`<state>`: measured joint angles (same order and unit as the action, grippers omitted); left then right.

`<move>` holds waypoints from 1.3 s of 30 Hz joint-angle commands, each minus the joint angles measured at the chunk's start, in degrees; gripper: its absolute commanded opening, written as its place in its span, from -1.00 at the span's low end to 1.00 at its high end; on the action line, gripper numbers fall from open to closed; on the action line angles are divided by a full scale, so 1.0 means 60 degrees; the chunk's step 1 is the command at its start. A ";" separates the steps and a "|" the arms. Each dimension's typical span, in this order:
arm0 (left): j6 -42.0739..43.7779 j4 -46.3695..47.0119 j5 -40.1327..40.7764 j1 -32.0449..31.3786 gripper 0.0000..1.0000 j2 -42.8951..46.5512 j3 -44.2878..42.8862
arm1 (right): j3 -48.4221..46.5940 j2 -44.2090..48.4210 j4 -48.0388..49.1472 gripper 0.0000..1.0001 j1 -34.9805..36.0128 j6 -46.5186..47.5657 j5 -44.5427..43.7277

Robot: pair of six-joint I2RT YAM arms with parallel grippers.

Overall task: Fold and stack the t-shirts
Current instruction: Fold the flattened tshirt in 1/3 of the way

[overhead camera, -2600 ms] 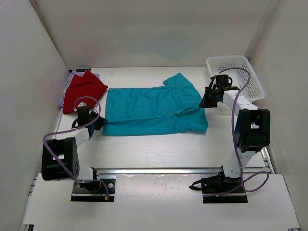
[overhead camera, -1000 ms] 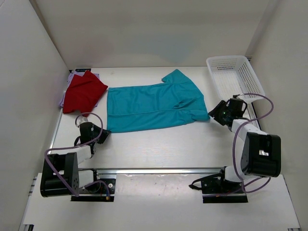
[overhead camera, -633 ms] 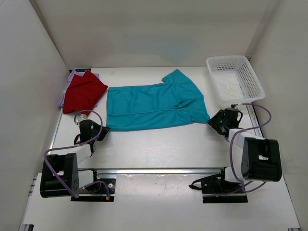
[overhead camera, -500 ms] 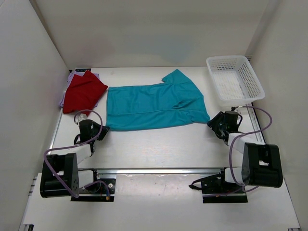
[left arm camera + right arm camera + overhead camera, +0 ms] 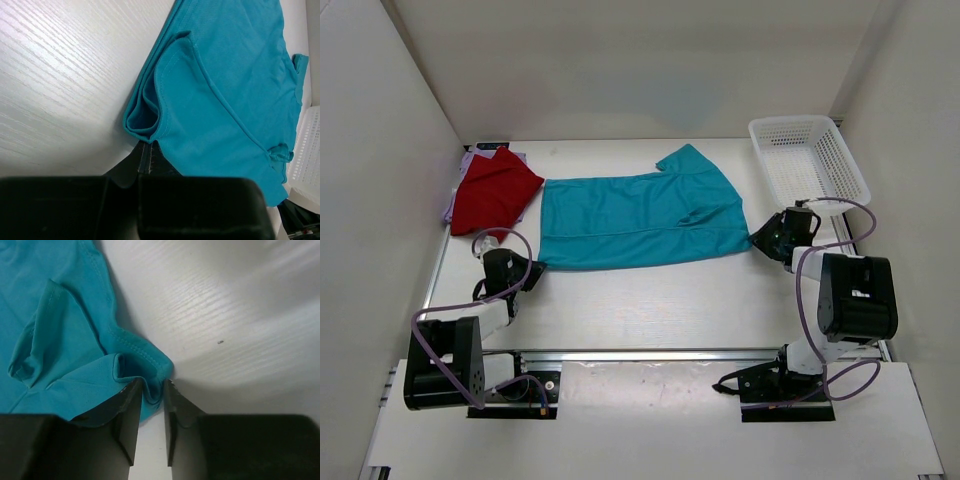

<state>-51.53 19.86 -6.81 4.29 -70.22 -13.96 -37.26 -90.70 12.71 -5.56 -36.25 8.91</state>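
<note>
Slippage threatens you: left gripper (image 5: 148, 156) is clamped on the teal t-shirt (image 5: 635, 217) at 7 o'clock, while right gripper (image 5: 149, 392) not yet fully closed pinches a thin corner fold at 3 o'clock.

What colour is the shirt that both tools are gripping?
Teal blue shirt, seen best from the top external camera.

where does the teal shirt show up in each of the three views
Top view: the teal shirt lies spread across the middle of the table, between the two arms.
Left wrist view: it fills the upper right, its folded corner just above the jaws.
Right wrist view: it fills the upper left, its corner bunched between the jaws.
Shared landmark: the white basket, at far right in the top view, shows at the right edge of the left wrist view.
</note>
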 commanded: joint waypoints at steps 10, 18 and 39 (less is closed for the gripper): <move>0.0370 -0.0087 0.0286 0.0514 -1.00 -0.0075 -0.0135 | 0.0042 0.0276 -0.0007 -1.00 -0.0450 -0.0155 -0.0281; 0.0663 -0.0935 0.0651 0.0076 -1.00 0.0743 0.0070 | 0.1518 0.1652 -0.0346 -1.00 -0.0274 -0.0550 -0.0373; 0.2873 -0.5783 -0.0828 0.0558 0.98 0.4496 -0.0643 | 0.1862 0.7719 -0.4464 0.03 -0.0203 0.0882 -0.0271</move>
<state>-37.63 -9.69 -11.55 7.77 -43.81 -12.27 -19.33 -44.64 -15.81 -8.38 -35.46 6.07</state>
